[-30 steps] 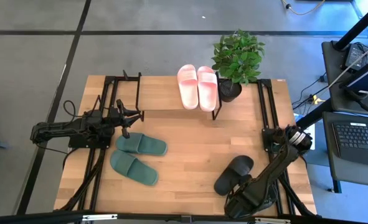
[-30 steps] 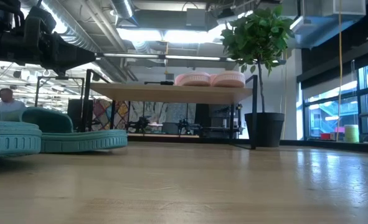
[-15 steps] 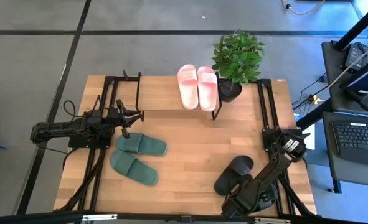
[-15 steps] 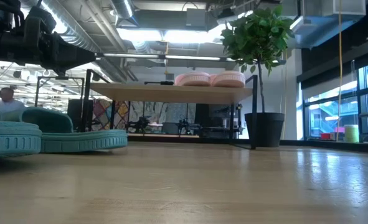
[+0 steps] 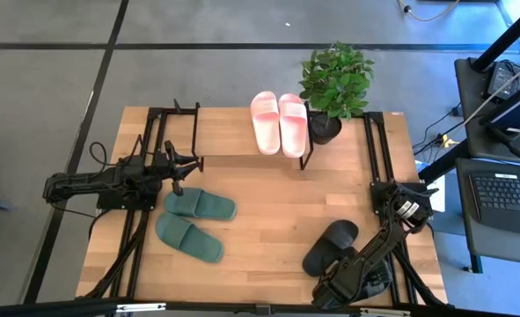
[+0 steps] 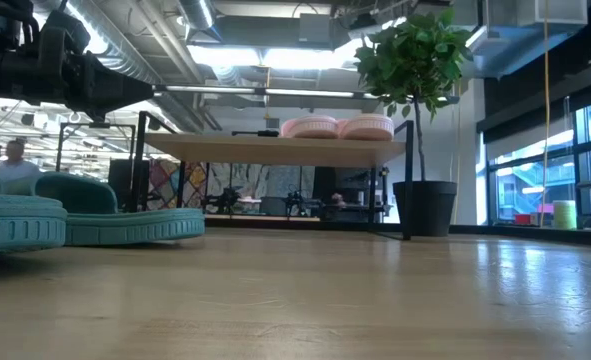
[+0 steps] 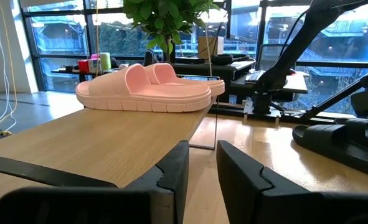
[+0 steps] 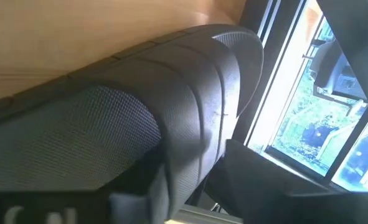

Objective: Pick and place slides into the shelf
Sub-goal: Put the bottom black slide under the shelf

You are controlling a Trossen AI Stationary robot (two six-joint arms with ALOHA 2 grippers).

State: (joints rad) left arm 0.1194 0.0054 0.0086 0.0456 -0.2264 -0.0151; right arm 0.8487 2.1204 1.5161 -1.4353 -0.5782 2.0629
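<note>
Shifted further down and left along the table's near right edge since a second ago: right gripper (image 5: 343, 283), now low over a black slide (image 8: 171, 112) that fills its wrist view; grip or mere closeness, cannot tell. Unchanged at far left: left gripper (image 5: 182, 167), parked, fingers (image 7: 171, 171) narrowly apart and grasping nothing. Green pair (image 5: 194, 222) flat beside it. Pink pair (image 5: 279, 122) resting on the shelf (image 5: 224, 132). Other black slide (image 5: 330, 246) lying on the table (image 5: 277, 220)
</note>
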